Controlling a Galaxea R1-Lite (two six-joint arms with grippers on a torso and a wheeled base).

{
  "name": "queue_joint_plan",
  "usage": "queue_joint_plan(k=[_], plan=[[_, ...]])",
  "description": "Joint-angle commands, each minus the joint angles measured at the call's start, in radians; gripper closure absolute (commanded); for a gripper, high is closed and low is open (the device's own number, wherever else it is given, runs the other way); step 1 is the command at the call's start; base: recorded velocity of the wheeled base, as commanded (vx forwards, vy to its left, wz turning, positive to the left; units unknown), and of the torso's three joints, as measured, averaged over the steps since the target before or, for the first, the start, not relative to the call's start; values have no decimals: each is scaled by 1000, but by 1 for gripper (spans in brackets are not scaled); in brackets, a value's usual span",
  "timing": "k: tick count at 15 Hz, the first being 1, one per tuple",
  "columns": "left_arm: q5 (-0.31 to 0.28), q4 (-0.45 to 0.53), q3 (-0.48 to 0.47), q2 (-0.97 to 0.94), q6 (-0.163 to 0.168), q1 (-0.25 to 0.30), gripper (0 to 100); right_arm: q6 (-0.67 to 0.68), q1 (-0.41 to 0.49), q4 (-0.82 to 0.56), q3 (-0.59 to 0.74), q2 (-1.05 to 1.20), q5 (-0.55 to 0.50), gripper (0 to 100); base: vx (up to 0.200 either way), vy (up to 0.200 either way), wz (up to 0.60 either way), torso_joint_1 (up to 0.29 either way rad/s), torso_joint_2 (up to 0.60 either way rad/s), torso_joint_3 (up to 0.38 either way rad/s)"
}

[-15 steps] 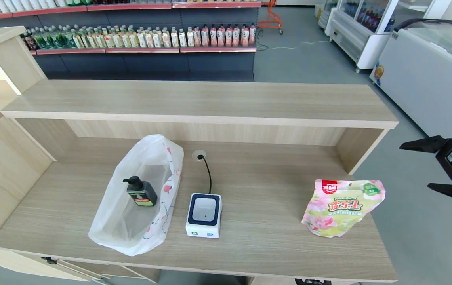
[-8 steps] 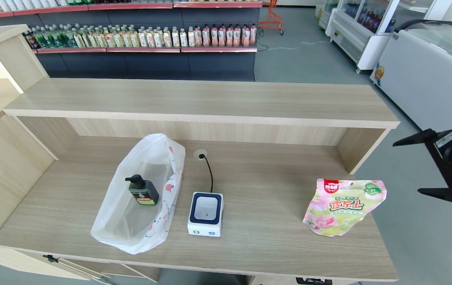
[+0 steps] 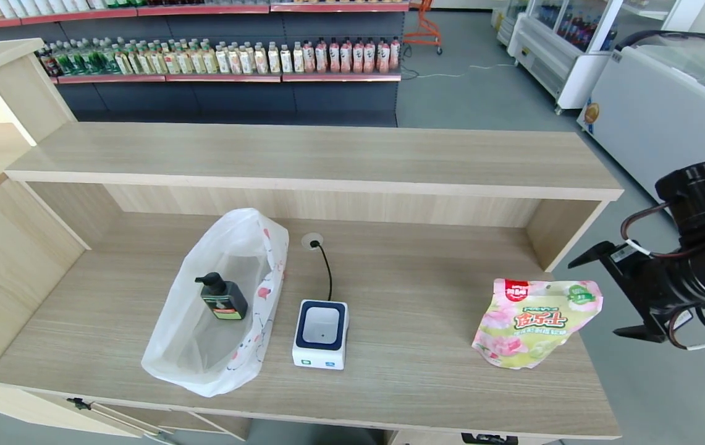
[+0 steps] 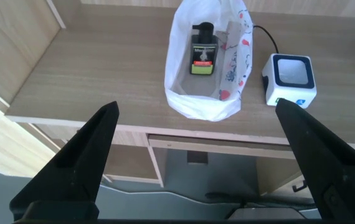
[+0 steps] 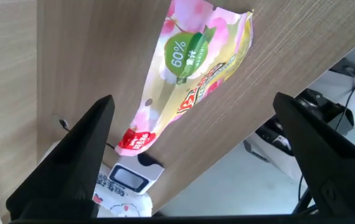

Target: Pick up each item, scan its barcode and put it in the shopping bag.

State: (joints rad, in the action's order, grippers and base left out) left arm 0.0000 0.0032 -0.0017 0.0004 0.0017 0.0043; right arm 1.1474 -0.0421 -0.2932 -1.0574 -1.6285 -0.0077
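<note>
My right pincer [image 3: 594,299] is spread wide and empty, hanging off the counter [image 3: 414,383] edge at 3 o'clock of the snack pouch [image 3: 536,324]. The pouch lies flat at 3 o'clock of the scanner [image 3: 320,334], not yet picked up. The shopping bag [image 3: 204,364] sits at 9 o'clock of the scanner with the pump bottle [image 3: 222,298] inside. My left pincer [image 4: 196,107] is also spread and empty.

Risks as I judge them:
- A flat, slick pouch near the edge, so a sideways nudge could push it off.
- A shallow pinch may slip.
- I can't see the barcode side.
</note>
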Motion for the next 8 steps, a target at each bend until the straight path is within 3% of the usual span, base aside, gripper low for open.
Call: queue_joint_plan(k=[1,8], plan=[[0,0,0,0,0,0,0,3,-2,0,1,-57,-8,0,0,0,0,0,0,0],[0,0,0,0,0,0,0,12,-53,19,-61,-191,-41,0,0,0,0,0,0,0]])
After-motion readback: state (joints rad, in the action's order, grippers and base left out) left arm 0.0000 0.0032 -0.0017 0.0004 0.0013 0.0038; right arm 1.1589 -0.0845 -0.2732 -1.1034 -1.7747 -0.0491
